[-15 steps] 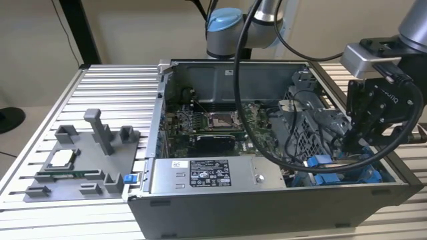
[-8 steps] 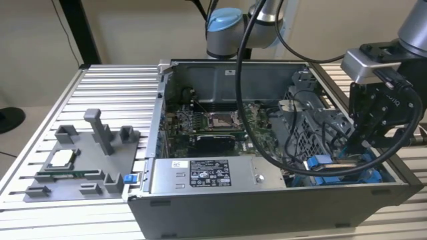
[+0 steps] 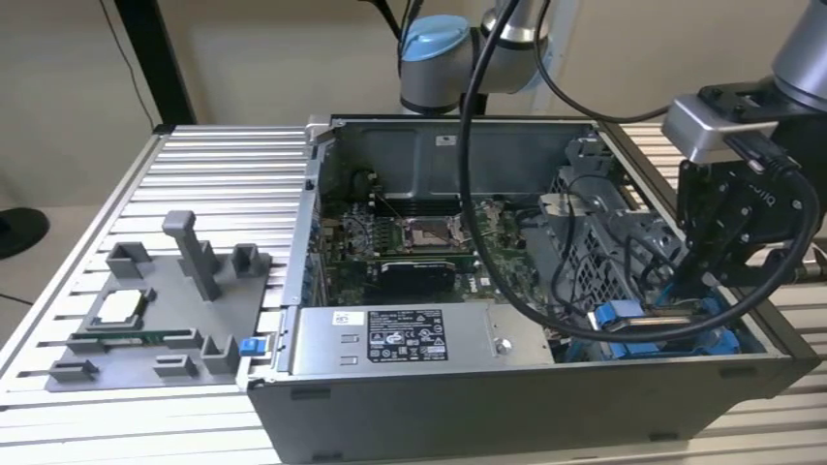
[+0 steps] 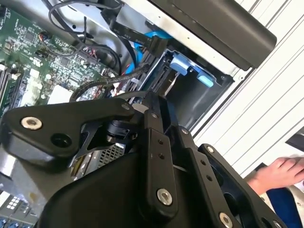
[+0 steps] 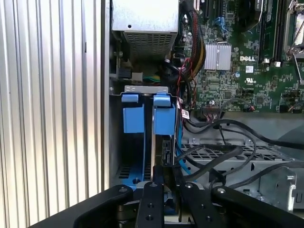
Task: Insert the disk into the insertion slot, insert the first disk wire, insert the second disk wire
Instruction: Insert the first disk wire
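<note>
Though I cannot tell its grasp, the black gripper [image 5: 167, 172] hovers just above the blue-framed silver disk [image 5: 164, 124], edgewise in the grey metal insertion slot [image 5: 114, 156].

Silver power-supply box [image 3: 401, 341] beside green motherboard [image 3: 347, 254]; grey parts fixture [image 3: 168, 312] on slatted table [image 3: 220, 174], exterior view's left.

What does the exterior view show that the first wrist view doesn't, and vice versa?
Exterior view: a grey parts tray beside the computer case, and the arm's blue-capped joint behind it. First wrist view: a finned silver heatsink. Both: the green motherboard, the silver power-supply box, the blue-clipped insertion slot and the gripper over it.
</note>
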Robot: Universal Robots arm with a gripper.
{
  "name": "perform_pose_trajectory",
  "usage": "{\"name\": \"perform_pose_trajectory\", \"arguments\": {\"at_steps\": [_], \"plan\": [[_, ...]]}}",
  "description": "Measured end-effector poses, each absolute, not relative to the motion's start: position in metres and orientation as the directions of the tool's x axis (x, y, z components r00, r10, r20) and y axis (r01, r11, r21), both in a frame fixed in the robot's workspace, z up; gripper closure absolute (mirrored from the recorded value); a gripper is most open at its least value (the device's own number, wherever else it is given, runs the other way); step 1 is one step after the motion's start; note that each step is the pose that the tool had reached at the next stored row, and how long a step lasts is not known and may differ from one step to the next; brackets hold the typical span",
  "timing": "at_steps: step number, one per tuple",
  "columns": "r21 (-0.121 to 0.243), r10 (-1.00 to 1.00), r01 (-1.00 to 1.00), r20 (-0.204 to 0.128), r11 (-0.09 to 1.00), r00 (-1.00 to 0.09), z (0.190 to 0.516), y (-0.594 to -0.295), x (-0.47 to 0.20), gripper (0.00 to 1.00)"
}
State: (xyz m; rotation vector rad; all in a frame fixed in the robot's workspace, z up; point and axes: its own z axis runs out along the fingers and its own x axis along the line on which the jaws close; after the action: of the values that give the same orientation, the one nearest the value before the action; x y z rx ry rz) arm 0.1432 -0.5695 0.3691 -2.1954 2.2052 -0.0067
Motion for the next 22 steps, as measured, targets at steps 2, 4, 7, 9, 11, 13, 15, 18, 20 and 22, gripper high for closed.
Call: {"name": "perform_pose_trajectory", "arguments": {"at_steps": [2,4,7,9,11,13,15,18,20,22], "plan": [[-0.027,-1.0,-1.0,-0.019,0.005,-0.004,0.368,-0.569,0.144,1.0],[-0.033,-1.0,-0.999,-0.02,0.005,-0.004,0.366,-0.569,0.144,1.0],[-0.039,-1.0,-0.999,-0.021,0.005,-0.004,0.364,-0.569,0.147,1.0],[-0.043,-1.0,-0.999,-0.022,0.005,-0.004,0.362,-0.569,0.148,1.0],[-0.045,-1.0,-0.999,-0.022,0.005,-0.004,0.359,-0.569,0.148,1.0],[-0.046,-1.0,-0.999,-0.022,0.005,-0.004,0.356,-0.569,0.148,1.0],[-0.046,-1.0,-0.999,-0.022,0.004,-0.003,0.355,-0.569,0.15,1.0],[-0.046,-1.0,-0.999,-0.023,0.002,0.0,0.354,-0.569,0.153,1.0],[-0.046,-1.0,-0.999,-0.024,-0.001,0.002,0.353,-0.568,0.153,1.0],[-0.046,-1.0,-0.999,-0.024,-0.004,0.005,0.352,-0.568,0.153,1.0]]}}
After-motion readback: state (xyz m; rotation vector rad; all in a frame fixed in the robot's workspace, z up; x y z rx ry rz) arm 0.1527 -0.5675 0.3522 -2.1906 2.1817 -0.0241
